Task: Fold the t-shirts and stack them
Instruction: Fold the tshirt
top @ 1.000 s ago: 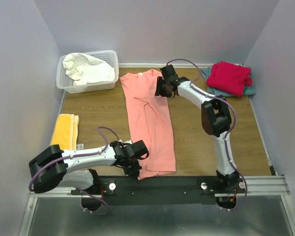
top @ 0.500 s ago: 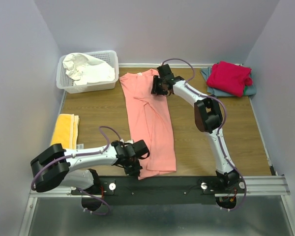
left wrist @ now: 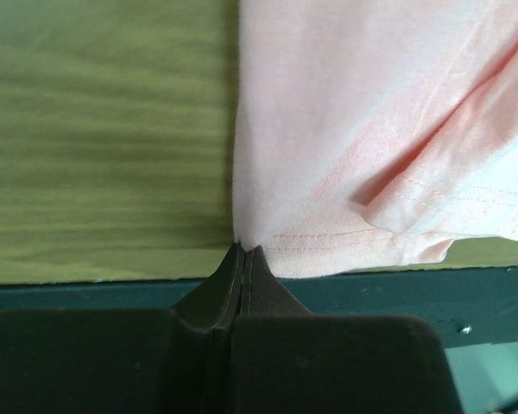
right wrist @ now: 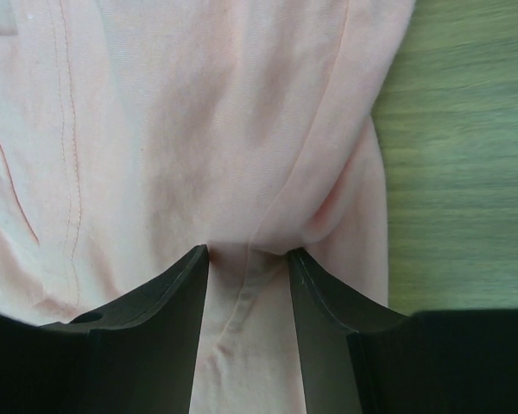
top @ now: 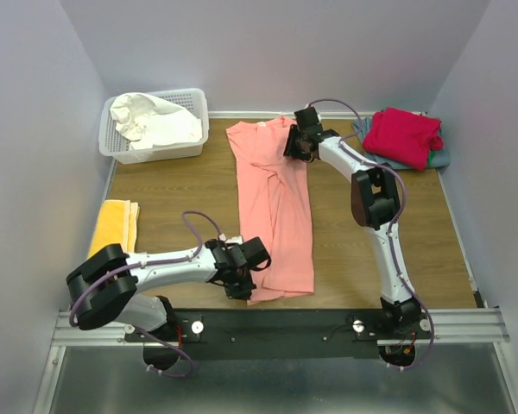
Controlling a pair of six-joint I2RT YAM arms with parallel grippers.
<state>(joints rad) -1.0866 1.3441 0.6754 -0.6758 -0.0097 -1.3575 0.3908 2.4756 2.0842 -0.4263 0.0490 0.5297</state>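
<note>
Left hand [left wrist: 243, 252] is pinched fully shut on the near left hem corner of the salmon-pink t-shirt [top: 276, 207], and the cloth runs away from its fingertips across the worktop [top: 181, 185]. Right hand [right wrist: 249, 252] is at the far end of the same shirt, beside the collar. Its jaws stand partway apart with shoulder cloth lying between them, not gripped. Between the two hands the shirt lies lengthwise, narrowed and loosely creased. To the right hand's right, the crimson-red t-shirt [top: 403, 136] sits on the grey-blue t-shirt [top: 440, 159]. The white t-shirt [top: 151, 121] lies in the basket [top: 155, 155], far beyond the left hand. I judge the step to be stretching and squaring the pink shirt before a crosswise fold. Next, both hands would need to move together, holding the cloth taut without dragging it off the near edge.
</note>
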